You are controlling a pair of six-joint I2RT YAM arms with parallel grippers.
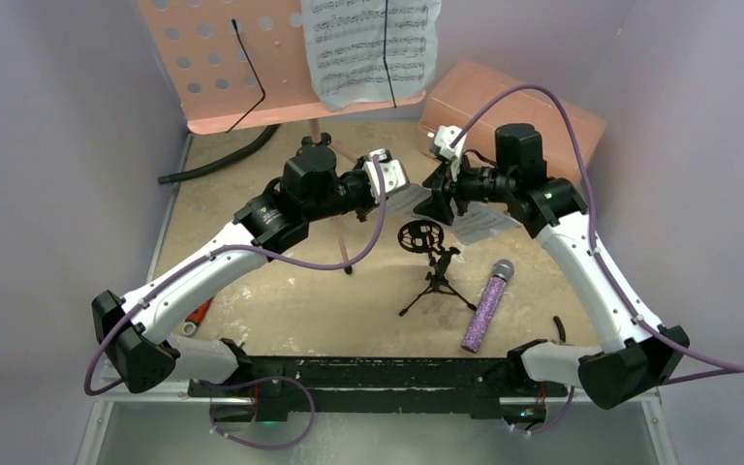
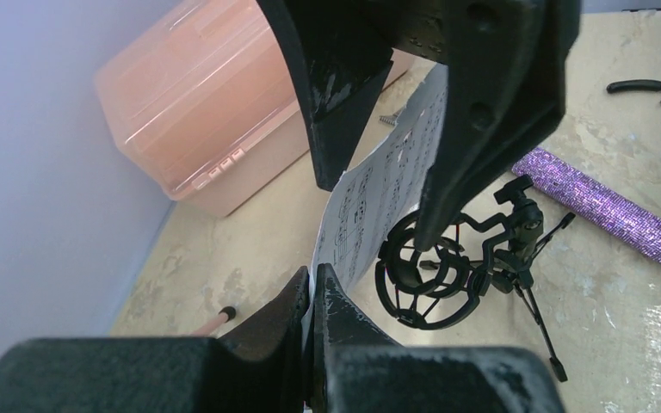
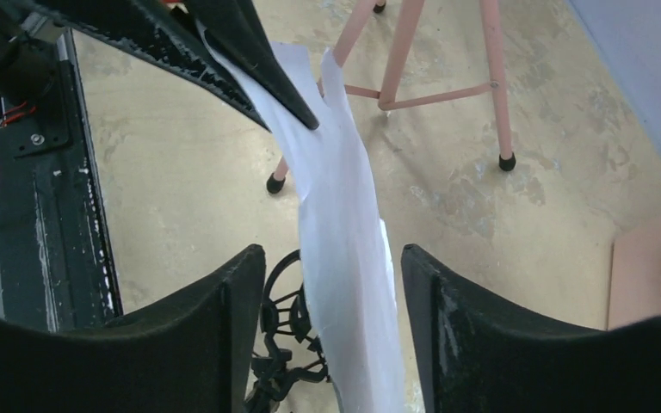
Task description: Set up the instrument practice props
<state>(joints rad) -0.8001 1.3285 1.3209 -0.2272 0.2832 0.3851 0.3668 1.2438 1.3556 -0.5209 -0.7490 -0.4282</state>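
Observation:
My left gripper (image 2: 311, 280) is shut on the lower edge of a white sheet-music page (image 2: 379, 189), holding it edge-up above the table. My right gripper (image 3: 331, 258) is open, its fingers (image 3: 422, 292) standing on either side of the same page (image 3: 344, 249) without touching it. From above, the two grippers (image 1: 405, 189) (image 1: 438, 201) face each other mid-table. A second page (image 1: 373, 48) hangs on the pink perforated music stand (image 1: 223, 68) at the back. The black tripod mic stand (image 1: 431, 257) stands below the grippers, and the purple glitter microphone (image 1: 487, 305) lies to its right.
A salmon plastic box (image 1: 513, 107) sits at the back right. A black hose (image 1: 218, 160) curls at the back left. A red-handled wrench (image 1: 194, 315) lies near the left arm's base. Black pliers (image 2: 654, 86) lie beyond the microphone. Pink tripod legs (image 3: 413, 69) stand behind the page.

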